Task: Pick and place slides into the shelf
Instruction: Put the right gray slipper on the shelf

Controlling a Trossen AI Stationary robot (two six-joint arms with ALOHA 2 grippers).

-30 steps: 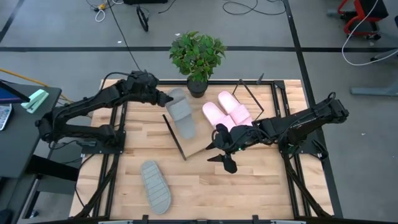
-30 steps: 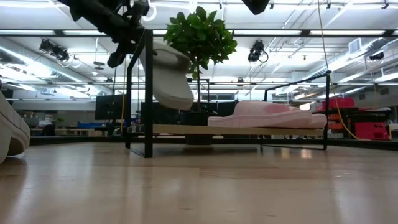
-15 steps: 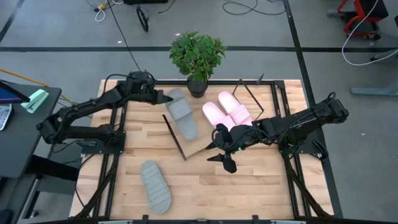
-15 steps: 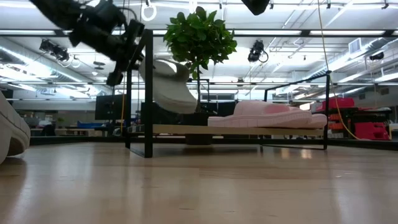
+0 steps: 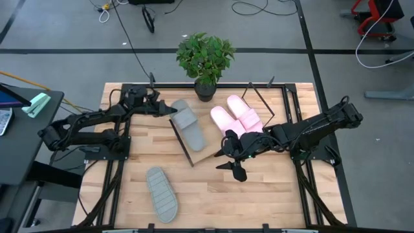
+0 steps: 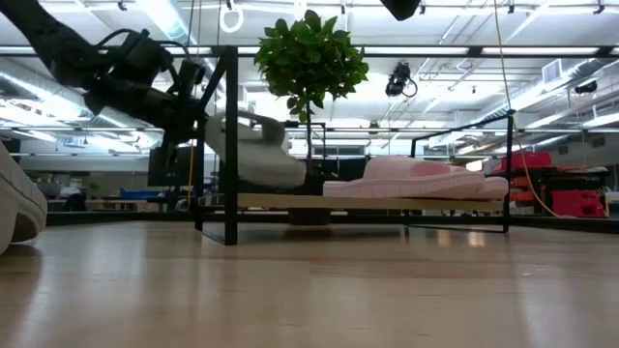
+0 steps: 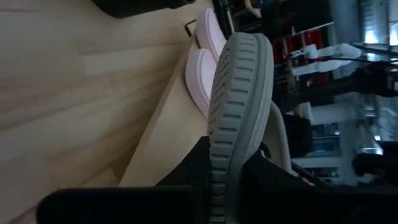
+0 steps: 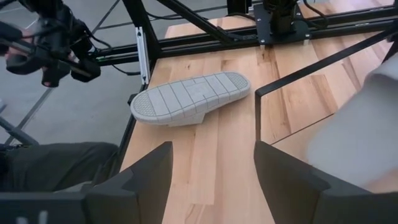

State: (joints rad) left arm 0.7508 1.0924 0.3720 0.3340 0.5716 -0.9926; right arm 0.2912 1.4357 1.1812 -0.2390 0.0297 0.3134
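Note:
A grey slide (image 5: 186, 124) is in my left gripper (image 5: 162, 108), over the left part of the slanted wooden shelf (image 5: 208, 153). The low view shows this grey slide (image 6: 256, 153) tilted, its lower end down by the board (image 6: 290, 201). The pink pair (image 5: 236, 116) lies on the shelf's right part. A second grey slide (image 5: 162, 193) lies sole up on the table near the front left. My right gripper (image 5: 228, 162) is open and empty at the shelf's near edge, and its wrist view looks toward that second grey slide (image 8: 189, 99). My left gripper pinches the grey slide's far-left end (image 7: 236, 155) between its two fingers, one finger (image 7: 189, 165) on the tread side and one (image 7: 277, 180) on the footbed side. It comes from the table's left, slanting down. The slide tilts down toward the shelf; whether its lower end rests there I cannot tell.
A potted plant (image 5: 206, 58) stands at the table's far edge behind the shelf. The shelf's black wire frame (image 6: 230, 135) rises at its left end, right beside the held slide. Bare tabletop (image 5: 259, 200) lies along the near right.
My left gripper has gone down with the grey slide. The slide has dropped from high above the shelf and tipped flatter, its lower end now down by the board. My right gripper has kept still.

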